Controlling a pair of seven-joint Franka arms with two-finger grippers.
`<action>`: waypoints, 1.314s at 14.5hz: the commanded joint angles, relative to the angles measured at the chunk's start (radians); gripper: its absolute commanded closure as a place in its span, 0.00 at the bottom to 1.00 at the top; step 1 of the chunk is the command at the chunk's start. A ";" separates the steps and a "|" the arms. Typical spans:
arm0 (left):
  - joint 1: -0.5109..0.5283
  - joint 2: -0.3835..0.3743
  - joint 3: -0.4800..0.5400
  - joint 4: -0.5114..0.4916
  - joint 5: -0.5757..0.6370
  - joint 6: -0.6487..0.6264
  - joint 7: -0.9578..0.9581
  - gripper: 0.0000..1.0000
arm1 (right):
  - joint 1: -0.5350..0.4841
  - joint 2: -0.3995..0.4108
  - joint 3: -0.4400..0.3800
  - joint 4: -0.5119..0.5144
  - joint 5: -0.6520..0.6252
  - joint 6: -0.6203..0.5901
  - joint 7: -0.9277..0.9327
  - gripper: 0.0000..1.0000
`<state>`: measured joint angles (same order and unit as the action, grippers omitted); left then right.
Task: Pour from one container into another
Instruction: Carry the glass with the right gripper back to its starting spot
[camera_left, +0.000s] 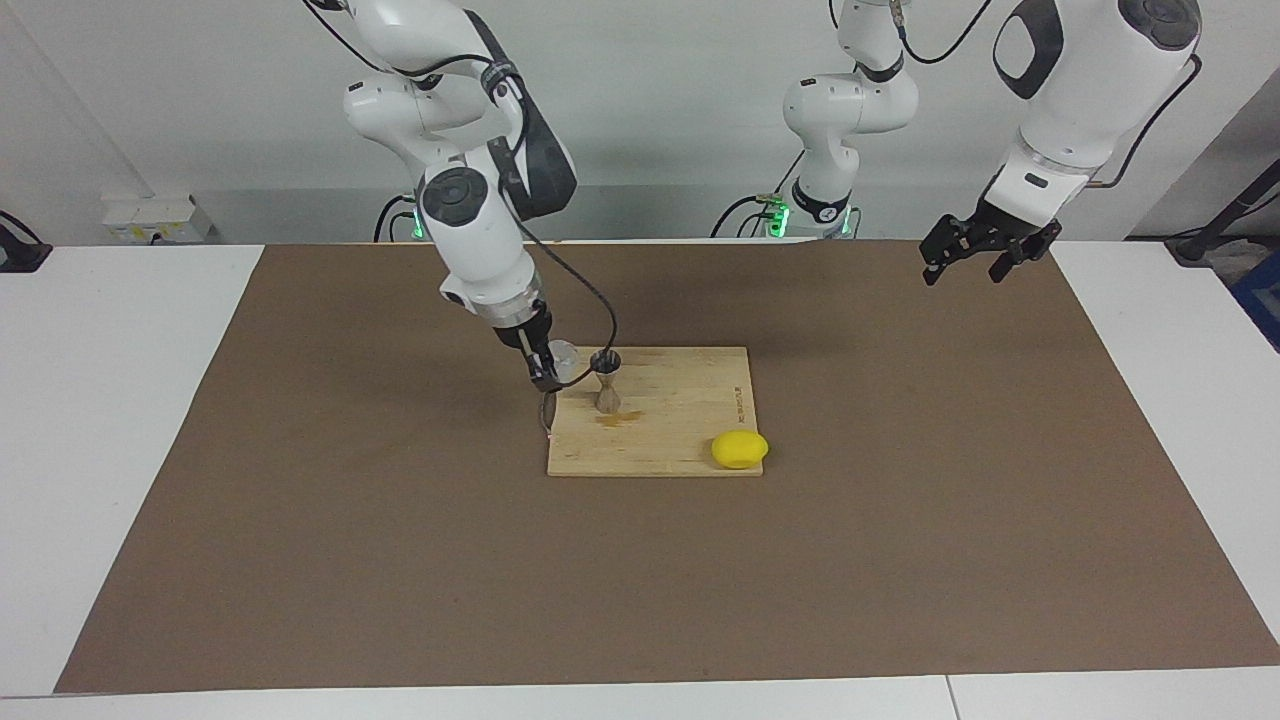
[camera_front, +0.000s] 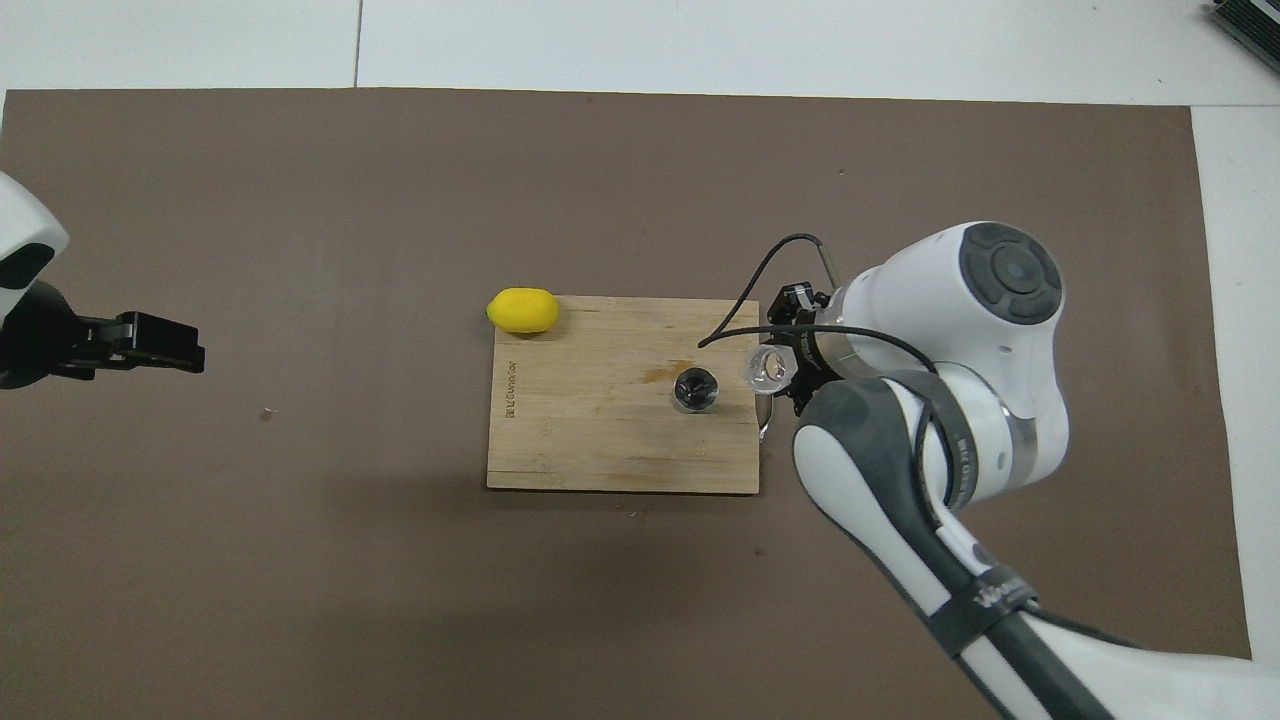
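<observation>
The grey metal jigger (camera_left: 606, 382) stands upright on the wooden cutting board (camera_left: 680, 440), at the board's end toward the right arm. It also shows in the overhead view (camera_front: 695, 388) on the board (camera_front: 580, 440). My right gripper (camera_left: 548, 372) is shut on the small clear cup (camera_left: 563, 356) and holds it in the air just beside the jigger's rim, over the board's edge. The cup (camera_front: 768, 370) looks tilted toward the jigger. My right gripper also shows in the overhead view (camera_front: 787, 372). My left gripper (camera_left: 965, 270) waits open and empty, raised over the mat at the left arm's end (camera_front: 185, 350).
A yellow lemon (camera_left: 739, 449) lies at the board's corner farther from the robots, toward the left arm's end (camera_front: 522, 310). A small wet stain (camera_left: 615, 420) marks the board beside the jigger. A brown mat (camera_left: 300, 500) covers the table.
</observation>
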<state>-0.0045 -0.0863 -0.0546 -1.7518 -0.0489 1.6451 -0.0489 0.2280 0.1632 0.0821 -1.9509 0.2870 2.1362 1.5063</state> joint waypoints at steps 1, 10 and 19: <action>0.008 0.085 -0.005 0.135 0.012 -0.088 -0.009 0.00 | -0.126 -0.008 0.010 -0.052 0.154 -0.012 -0.183 1.00; 0.014 0.062 -0.002 0.074 0.017 -0.076 -0.009 0.00 | -0.447 0.128 0.010 -0.074 0.359 -0.114 -0.563 1.00; 0.015 0.062 -0.001 0.072 0.018 -0.048 -0.002 0.00 | -0.526 0.179 0.004 -0.076 0.366 -0.102 -0.607 0.10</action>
<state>0.0069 -0.0132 -0.0513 -1.6712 -0.0489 1.5872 -0.0489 -0.2819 0.3435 0.0781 -2.0237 0.6214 2.0224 0.9113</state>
